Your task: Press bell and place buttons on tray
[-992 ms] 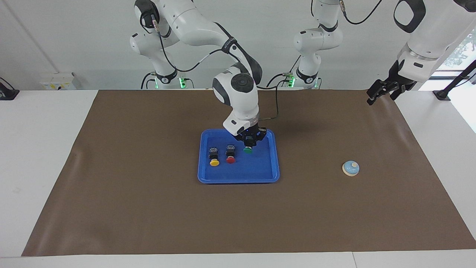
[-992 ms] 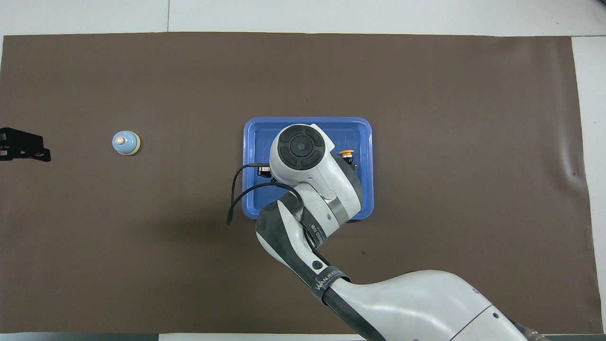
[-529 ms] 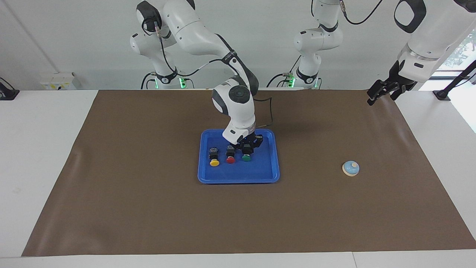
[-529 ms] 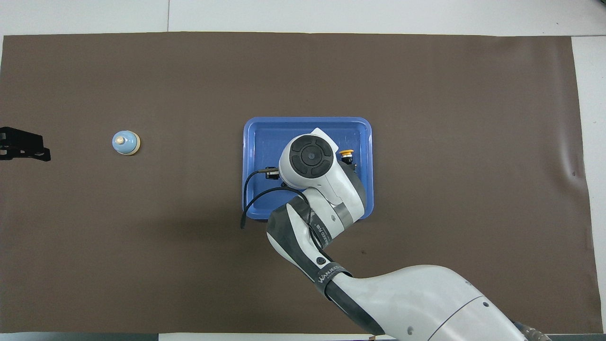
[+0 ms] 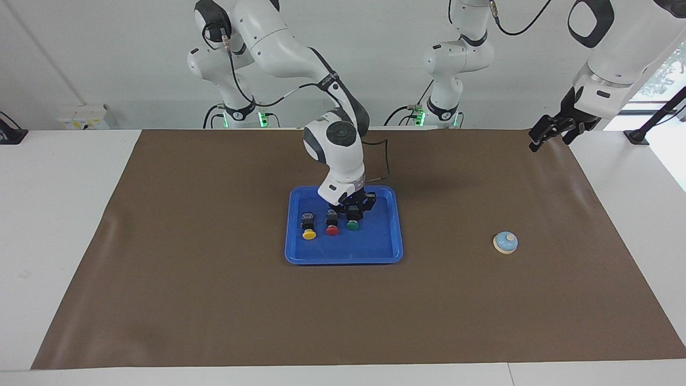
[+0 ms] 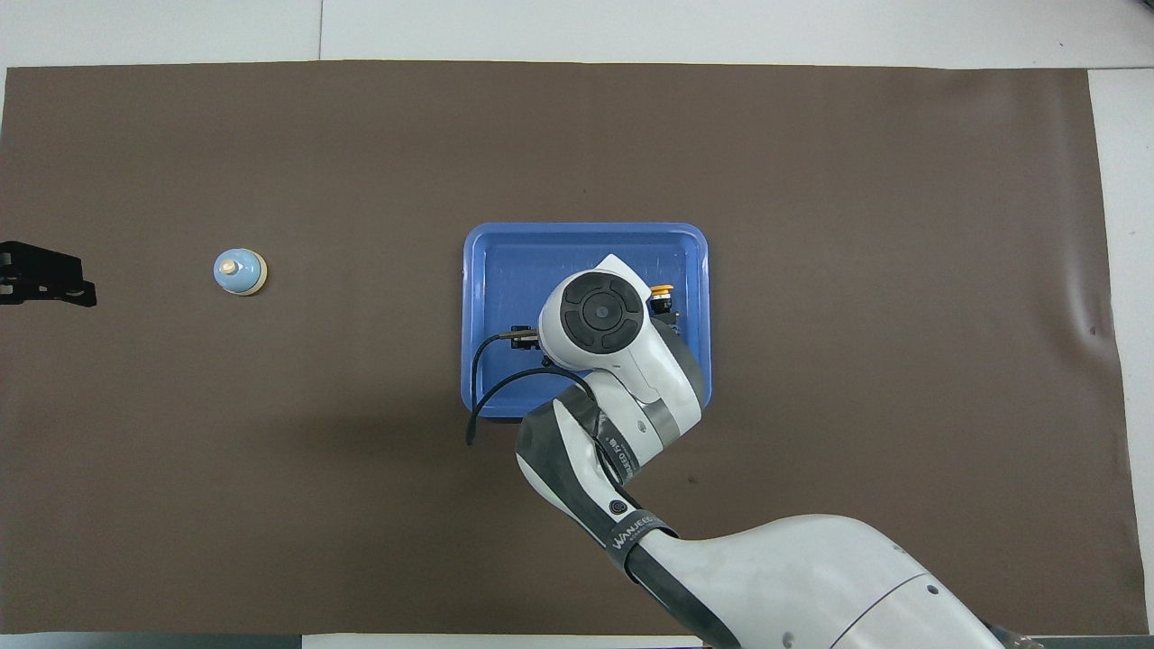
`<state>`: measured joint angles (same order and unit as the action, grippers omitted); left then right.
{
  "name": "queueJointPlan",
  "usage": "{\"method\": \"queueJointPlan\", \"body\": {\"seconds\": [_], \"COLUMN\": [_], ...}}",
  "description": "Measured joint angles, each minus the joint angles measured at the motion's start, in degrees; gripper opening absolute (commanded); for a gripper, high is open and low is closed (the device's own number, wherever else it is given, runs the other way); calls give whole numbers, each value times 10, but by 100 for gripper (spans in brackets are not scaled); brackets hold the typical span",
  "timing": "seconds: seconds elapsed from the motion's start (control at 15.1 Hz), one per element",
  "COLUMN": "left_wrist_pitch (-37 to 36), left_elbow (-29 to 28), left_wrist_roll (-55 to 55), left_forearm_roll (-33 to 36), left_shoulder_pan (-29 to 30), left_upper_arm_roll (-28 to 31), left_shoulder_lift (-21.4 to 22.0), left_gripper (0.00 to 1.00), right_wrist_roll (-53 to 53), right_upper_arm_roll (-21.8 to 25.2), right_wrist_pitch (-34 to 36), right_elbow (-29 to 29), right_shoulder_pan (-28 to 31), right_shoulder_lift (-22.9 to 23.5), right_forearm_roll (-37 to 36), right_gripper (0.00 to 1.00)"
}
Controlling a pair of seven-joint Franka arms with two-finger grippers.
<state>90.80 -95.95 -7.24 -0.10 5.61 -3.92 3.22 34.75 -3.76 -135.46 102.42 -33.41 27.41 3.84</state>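
Green button in tray w/ 2 others: prob. light, rigid, grip black body; right gripper over it, opening unclear; left gripper idle, wide

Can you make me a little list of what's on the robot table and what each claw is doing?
tray: blue, middle of the brown mat
buttons: yellow button, red button and green button, side by side in the tray
bell: on the mat toward the left arm's end
right claw: low in the tray, at the green button
left claw: waiting over the mat's edge, holding nothing
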Motion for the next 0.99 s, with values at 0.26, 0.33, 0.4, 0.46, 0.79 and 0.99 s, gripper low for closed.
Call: {"method": "queueJointPlan", "body": {"seconds": [0.26, 0.33, 0.4, 0.46, 0.79, 0.99], "left_wrist_pitch": [0, 0, 0, 0, 0, 0], "left_elbow": [0, 0, 0, 0, 0, 0], "left_wrist_roll": [0, 0, 0, 0, 0, 0], "left_forearm_roll": [0, 0, 0, 0, 0, 0], "left_shoulder_pan": [0, 0, 0, 0, 0, 0], "left_upper_arm_roll": [0, 0, 0, 0, 0, 0], "left_shoulder_lift": [0, 0, 0, 0, 0, 0], "left_gripper": [100, 100, 100, 100, 100, 100], "right_wrist_roll": [43, 50, 56, 59, 60, 55], "right_upper_arm_roll": [0, 0, 1, 2, 5, 5], "right_wrist_pitch": [52, 71, 85, 98, 180, 237], "right_elbow": [-25, -35, -41, -45, -51, -52], "right_shoulder_pan": [0, 0, 1, 2, 41, 79], "right_shoulder_lift": [-3, -7, -13, -21, -85, -138], "right_forearm_roll": [0, 0, 0, 0, 0, 0], "right_gripper": [100, 100, 100, 100, 100, 100]}}
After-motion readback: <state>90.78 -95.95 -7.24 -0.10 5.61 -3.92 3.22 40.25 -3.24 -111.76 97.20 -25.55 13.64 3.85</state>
